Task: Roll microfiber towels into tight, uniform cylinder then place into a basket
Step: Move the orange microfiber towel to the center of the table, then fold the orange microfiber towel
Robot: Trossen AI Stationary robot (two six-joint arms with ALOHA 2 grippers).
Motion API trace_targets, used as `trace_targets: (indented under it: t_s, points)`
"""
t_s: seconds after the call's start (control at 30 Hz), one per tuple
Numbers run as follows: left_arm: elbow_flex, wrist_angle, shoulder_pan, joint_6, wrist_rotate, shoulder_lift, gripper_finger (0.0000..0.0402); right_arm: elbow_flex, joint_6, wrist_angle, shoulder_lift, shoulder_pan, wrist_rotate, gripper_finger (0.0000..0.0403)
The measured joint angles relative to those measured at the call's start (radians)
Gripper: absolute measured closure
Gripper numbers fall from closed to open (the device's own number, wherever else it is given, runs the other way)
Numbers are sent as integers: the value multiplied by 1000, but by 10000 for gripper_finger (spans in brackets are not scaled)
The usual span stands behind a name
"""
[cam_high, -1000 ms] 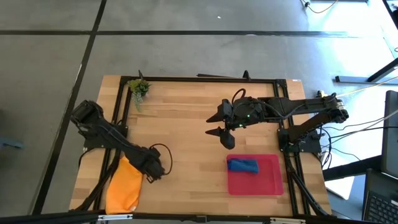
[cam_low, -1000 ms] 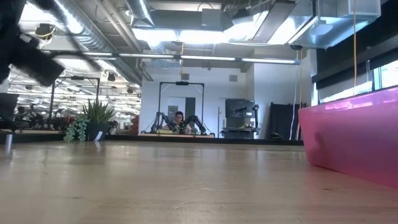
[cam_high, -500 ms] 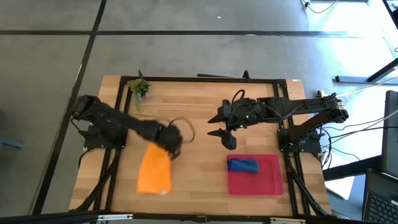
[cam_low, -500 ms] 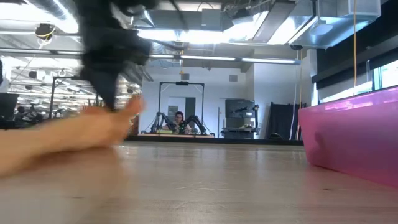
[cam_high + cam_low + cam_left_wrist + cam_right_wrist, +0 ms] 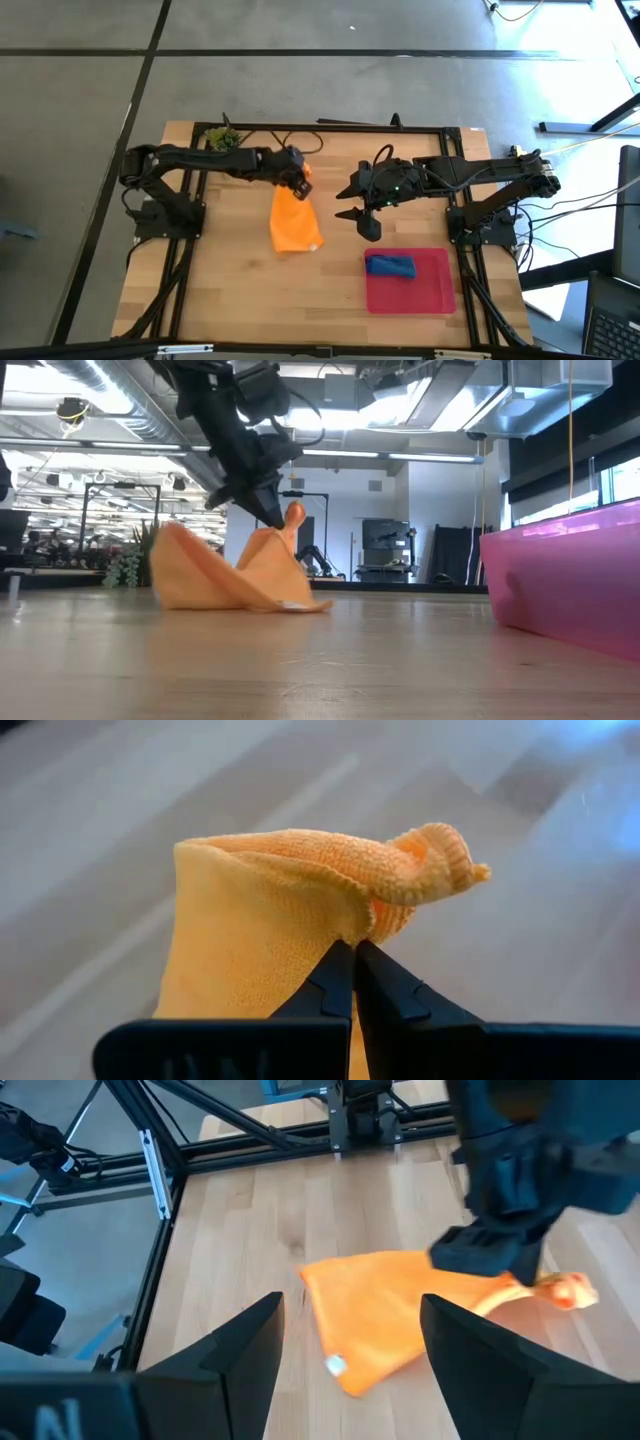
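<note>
The orange towel (image 5: 293,224) lies mid-table with its far end raised, and my left gripper (image 5: 298,184) is shut on that end. In the low view the towel (image 5: 225,575) slopes down from the gripper (image 5: 272,512) to the wood. The blue towel (image 5: 390,265) lies rolled in the basket (image 5: 428,290), the red tray at the near right. My right gripper (image 5: 340,201) hangs open above the table, right of the orange towel, with nothing between its fingers (image 5: 250,1342). My left gripper pinches a bunched fold at the orange towel's far end (image 5: 372,916) between its two fingers. They come from above, slanting down. That end is lifted, with a curled corner (image 5: 440,860) sticking out past the fingers. The rest sags to the table on its near end (image 5: 285,603).
A small potted plant (image 5: 222,140) stands at the far left corner. Black frame rails (image 5: 330,127) run along the table's far and side edges. The basket's wall (image 5: 570,575) rises close at the right in the low view. Bare wood (image 5: 320,290) lies between towel and basket.
My left gripper, shut throughout, has swung from the table's near left toward the far middle and risen. The orange towel went with it. It slid from the near left corner to mid-table, its held end lifted and its near end trailing on the wood.
</note>
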Motion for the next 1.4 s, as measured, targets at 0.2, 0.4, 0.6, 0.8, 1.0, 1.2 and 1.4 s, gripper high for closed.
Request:
trace_targets:
  t_s: [0.2, 0.4, 0.6, 0.8, 1.0, 1.2, 1.4]
  points:
    - [0, 3, 36, -29, 2, 0, 401, 0, 22, 1, 0, 0, 0, 169]
    - [0, 8, 38, -52, 3, 0, 393, 0, 27, 1, 0, 0, 1, 169]
    - [0, 20, 41, -9, 2, 0, 350, 0, 29, 2, 0, 0, 19, 169]
    - [0, 29, 64, -53, 23, -6, 322, 0, 43, 3, 0, 0, 19, 169]
    - [2, 20, 90, 15, 78, -125, 325, 0, 71, -10, 0, -21, 20, 169]
    - [3, -1, 4, 145, 75, -254, 326, 0, 17, -50, 0, -26, 20, 169]
    - [3, 41, -109, 116, -56, -175, 326, 0, 21, -95, 0, -26, 11, 169]
